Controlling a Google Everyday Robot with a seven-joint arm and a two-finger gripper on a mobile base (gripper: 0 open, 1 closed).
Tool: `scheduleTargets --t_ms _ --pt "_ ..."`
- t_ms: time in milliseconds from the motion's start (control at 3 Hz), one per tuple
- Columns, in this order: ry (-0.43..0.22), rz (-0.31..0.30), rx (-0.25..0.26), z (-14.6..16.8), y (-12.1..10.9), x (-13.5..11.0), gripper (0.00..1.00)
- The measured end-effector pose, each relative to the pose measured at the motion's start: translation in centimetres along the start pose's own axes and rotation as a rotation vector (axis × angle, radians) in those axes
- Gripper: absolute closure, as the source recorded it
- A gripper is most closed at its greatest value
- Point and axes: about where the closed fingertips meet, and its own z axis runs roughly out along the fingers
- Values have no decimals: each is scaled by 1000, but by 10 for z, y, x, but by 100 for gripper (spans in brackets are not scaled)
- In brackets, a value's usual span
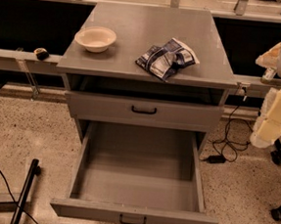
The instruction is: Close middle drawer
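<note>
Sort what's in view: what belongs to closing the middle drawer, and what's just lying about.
Job: middle drawer, pulled out; its handle; gripper, at the right edge, away from the drawer.
Lying about: bowl and bag on the cabinet top; cable on the floor.

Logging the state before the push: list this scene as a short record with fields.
cabinet top: bowl at left, crumpled snack bag at right
upper drawer: shut
middle drawer: pulled far out, tray empty, handle toward camera
gripper: at right edge of view, apart from both drawers, touching nothing
task state: closing not yet done
</note>
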Motion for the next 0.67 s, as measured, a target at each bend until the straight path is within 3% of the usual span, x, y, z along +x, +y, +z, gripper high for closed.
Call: scheduleTargets --t_ms 333,667 --pt "0 0 0 0 0 0 0" --pt "-6 56 -33 42 4 10 0"
